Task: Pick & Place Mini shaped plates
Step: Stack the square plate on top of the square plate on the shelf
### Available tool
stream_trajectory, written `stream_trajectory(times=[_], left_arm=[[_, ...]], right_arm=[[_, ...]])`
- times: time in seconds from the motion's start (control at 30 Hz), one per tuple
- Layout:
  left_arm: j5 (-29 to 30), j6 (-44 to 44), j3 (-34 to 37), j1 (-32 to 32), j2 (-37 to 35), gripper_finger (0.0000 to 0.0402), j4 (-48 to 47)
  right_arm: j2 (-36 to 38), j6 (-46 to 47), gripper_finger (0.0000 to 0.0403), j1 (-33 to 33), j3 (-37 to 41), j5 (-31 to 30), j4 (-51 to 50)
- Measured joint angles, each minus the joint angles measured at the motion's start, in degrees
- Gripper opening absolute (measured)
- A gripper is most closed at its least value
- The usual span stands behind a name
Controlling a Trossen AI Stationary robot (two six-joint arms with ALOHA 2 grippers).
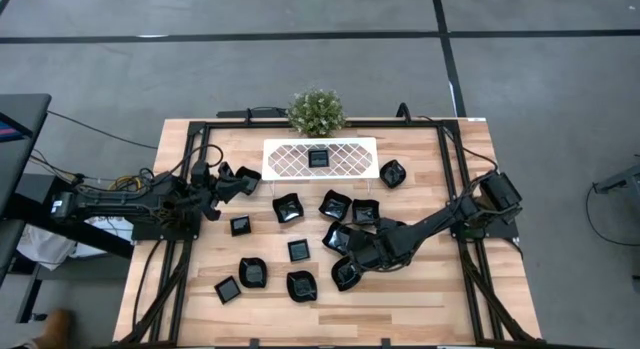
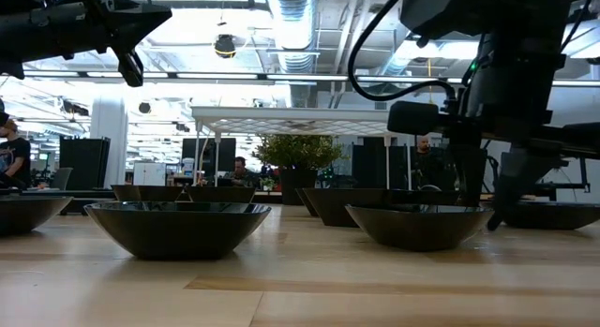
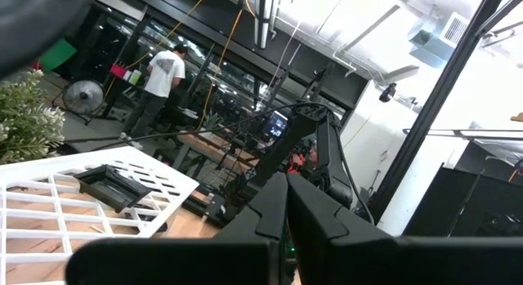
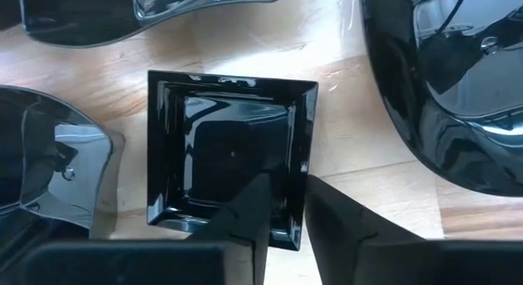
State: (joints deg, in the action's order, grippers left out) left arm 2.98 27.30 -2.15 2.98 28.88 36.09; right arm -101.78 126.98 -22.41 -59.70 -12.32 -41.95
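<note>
**Ana:** Slippage worries me most. The right gripper (image 4: 286, 215) sits just off the table's (image 1: 420, 299) middle, toward 5 o'clock. Its fingers are apart and straddle one rim of a square plate (image 4: 233, 146). That rim is thin, sloped and glossy, so I think a pinch there could squirt the plate out or tip it.

**Ben:** And it's crowded. A big rounded plate (image 4: 458, 89) lies close on one side and another round one (image 4: 49, 171) on the other, with bare wood between them. My guess is that a finger closing off-line would knock a neighbour, or the lifted plate would clip one.

**Ana:** They all look like hard black glaze with mirror reflections, sharp-cornered or wavy-edged, each with a shallow hollow. The wood is smooth pale planks, so a nudged plate would probably skate.

**Ben:** Where are the rest?

**Ana:** Loose across the middle, from 7 round to 2 o'clock. The left gripper (image 1: 228, 185) is out at 10 o'clock, raised, with its fingers pressed together. A wavy plate (image 1: 246, 176) is on the table well below its tip. It isn't held.

**Ben:** If it were, the grip would be narrow and it could drop.

**Ana:** At 12 o'clock is the white lattice tray (image 1: 350, 161), open-weave, with one square plate (image 1: 318, 158) on it. A plate set down crooked might rock on those ribs. Beyond it is the plant (image 1: 316, 111), bushy and easy to brush.
</note>
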Motion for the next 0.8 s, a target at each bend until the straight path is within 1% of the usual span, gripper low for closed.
stream_trajectory(times=[0.13, 0.33, 0.57, 0.8], left_arm=[[-0.01, 0.0, 0.0, 0.0, 0.0, 0.0012, 0.01], [0.0, -0.01, 0.0, 0.0, 0.0, 0.0012, 0.01], [0.0, -0.01, 0.0, 0.01, 0.0, 0.0012, 0.01], [0.0, -0.01, 0.0, 0.0, 0.0, 0.0012, 0.06]], right_arm=[[-0.13, 0.0, 0.0054, 0.0, -0.88, 0.0, -0.95], [-0.28, -1.36, 0.0034, 0.0, -3.24, -0.01, -7.2], [-0.18, -1.38, 0.0005, -0.44, -3.45, -0.51, -7.55], [-0.17, -1.38, 0.0006, -0.87, -4.22, -0.59, -7.76]])
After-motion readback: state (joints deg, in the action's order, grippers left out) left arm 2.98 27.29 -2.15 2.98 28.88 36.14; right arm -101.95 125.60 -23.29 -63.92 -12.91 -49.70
